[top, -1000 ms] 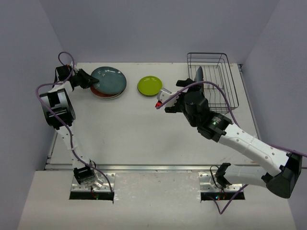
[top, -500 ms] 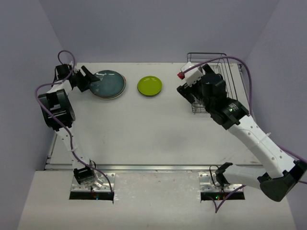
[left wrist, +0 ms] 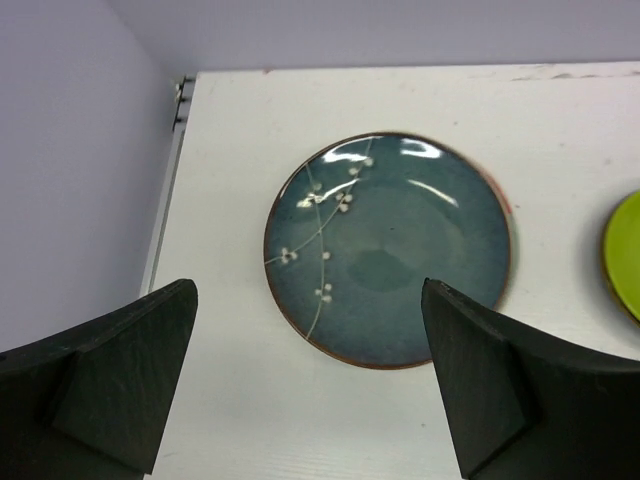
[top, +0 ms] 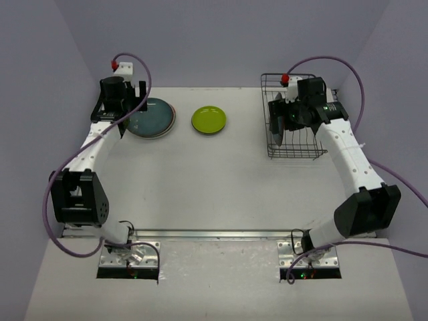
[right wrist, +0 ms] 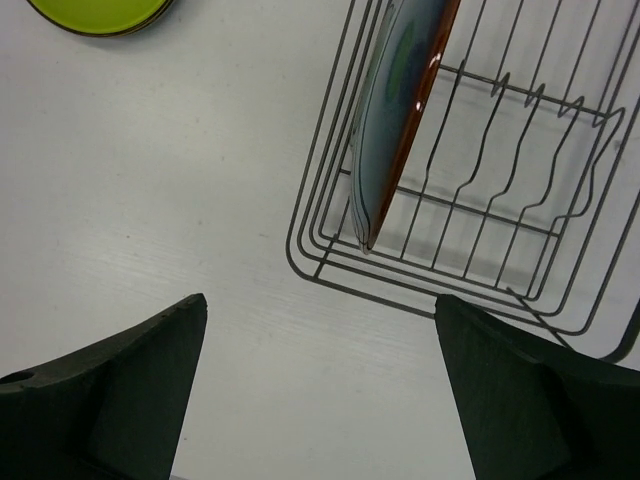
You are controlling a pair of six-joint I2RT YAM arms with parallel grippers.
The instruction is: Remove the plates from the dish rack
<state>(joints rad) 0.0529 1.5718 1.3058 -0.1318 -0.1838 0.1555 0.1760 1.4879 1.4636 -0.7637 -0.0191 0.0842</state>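
A teal plate with a white branch pattern (left wrist: 390, 260) (top: 152, 118) lies flat at the table's back left, and a thin red rim shows under it. My left gripper (left wrist: 310, 400) (top: 132, 110) hovers above its near-left side, open and holding nothing. A lime green plate (top: 208, 120) (right wrist: 95, 12) lies flat to the right of it. The wire dish rack (top: 314, 155) (right wrist: 470, 280) stands at the back right. One plate (right wrist: 395, 110) stands on edge in its left slots, blue-grey on one face and red-brown on the other. My right gripper (right wrist: 320, 390) (top: 284, 124) hangs open over the rack's near-left corner.
The table's left edge (left wrist: 165, 220) and back corner run close beside the teal plate. A purple cable loops above each arm. The rack's other slots (right wrist: 520, 150) hold nothing that I can see.
My left gripper has opened, let go of the teal plate and lifted off it. The right arm has turned its gripper and lowered it a little by the dish rack.
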